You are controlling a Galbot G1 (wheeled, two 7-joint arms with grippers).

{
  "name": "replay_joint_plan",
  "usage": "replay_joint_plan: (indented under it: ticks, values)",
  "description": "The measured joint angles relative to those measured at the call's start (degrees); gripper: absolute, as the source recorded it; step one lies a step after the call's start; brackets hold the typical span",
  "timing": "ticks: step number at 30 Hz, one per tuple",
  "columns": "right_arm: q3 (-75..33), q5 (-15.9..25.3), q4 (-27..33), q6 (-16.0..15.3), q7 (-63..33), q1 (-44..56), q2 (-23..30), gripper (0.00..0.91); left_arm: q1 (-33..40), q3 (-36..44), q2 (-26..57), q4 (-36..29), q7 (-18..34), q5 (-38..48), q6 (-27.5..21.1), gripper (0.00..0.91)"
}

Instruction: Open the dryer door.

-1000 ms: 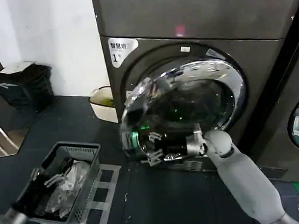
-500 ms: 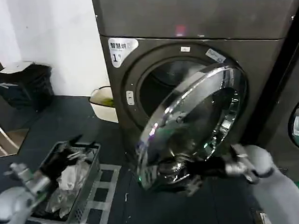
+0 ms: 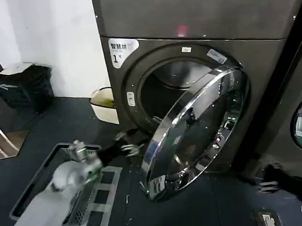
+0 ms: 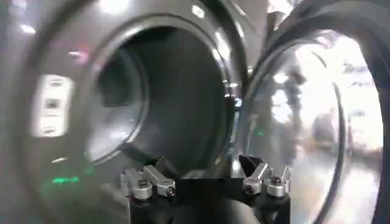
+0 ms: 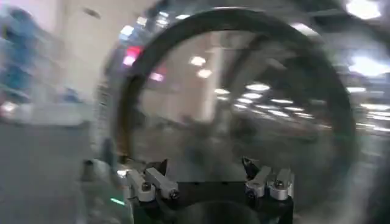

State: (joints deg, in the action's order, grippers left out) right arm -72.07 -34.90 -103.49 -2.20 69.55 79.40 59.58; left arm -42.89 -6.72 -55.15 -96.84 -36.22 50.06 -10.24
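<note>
The dryer door (image 3: 196,133) now stands further out from the dryer (image 3: 198,52) than it did 0.5 s ago: the round opening is bare across its left and middle, and the chrome ring hangs tilted from the hinge side on my right, its lower edge low over the dark floor (image 3: 159,212).

My right hand (image 3: 267,181), which 0.5 s ago sat under the lower rim of the door, has drawn back; in the head view it is a dark blurred shape low at the right, below and beside the door and apart from it. My left hand (image 3: 126,143) has come up from the plastic basket (image 3: 25,201) and now reaches between the basket and the door's left edge, just below the opening.

The head view gives the whole layout, with the white sticker marked 1 (image 3: 120,49) at the dryer's upper left. It is too smeared there to read either hand's fingers.

The left wrist view looks straight into the drum past my left hand (image 4: 207,182), fingers spread apart and holding nothing, with the door (image 4: 317,122) swung out beside the opening.

The right wrist view faces the door's tinted glass (image 5: 237,115) and its dark rim, with my right hand (image 5: 207,179) spread wide and empty in front of it.
</note>
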Motion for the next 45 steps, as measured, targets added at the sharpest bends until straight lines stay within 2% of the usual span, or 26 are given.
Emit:
replay_joint_plan:
  ticks: [5, 11, 17, 23, 26, 31, 41, 45]
  values:
    - [-8.9, 0.0, -1.0, -0.6, -13.9, 2.9, 2.5, 0.907, 4.7, 7.7, 0.8, -0.5, -1.1, 1.9, 0.8, 0.907]
    - [-18.9, -3.5, -4.4, -3.3, -32.1, 5.7, 5.1, 0.907, 9.7, 16.0, 0.4, -1.7, -0.8, 4.4, 1.6, 0.907]
    - [-27.0, -3.0, -3.9, -9.4, -48.7, 7.3, 4.9, 0.907, 13.9, 23.0, -1.7, -1.5, -2.0, 3.9, 2.3, 0.907]
    - [-33.8, -1.0, -2.7, -11.5, -59.0, 9.7, 3.7, 0.907, 18.5, 30.2, -5.5, -0.8, 0.5, 5.0, 3.7, 0.907]
    - [-38.0, -0.1, -1.7, -13.7, -62.1, 11.0, 2.8, 0.907, 21.0, 33.4, -8.0, 0.9, 0.9, 4.0, 5.0, 0.907]
    - [-44.7, 1.2, 0.4, -14.8, -63.2, 13.0, 1.4, 0.907, 24.7, 37.7, -13.3, 5.0, 2.0, 2.6, 7.0, 0.907]
    - [-52.9, 1.4, 1.9, -14.7, -59.7, 16.0, 0.9, 0.907, 29.0, 41.9, -27.5, 17.4, 4.3, -0.9, 9.7, 0.907]
    - [-53.7, 1.4, 2.2, -14.2, -59.3, 16.1, 0.8, 0.907, 29.8, 41.9, -32.3, 21.8, 7.4, -1.4, 11.1, 0.907]
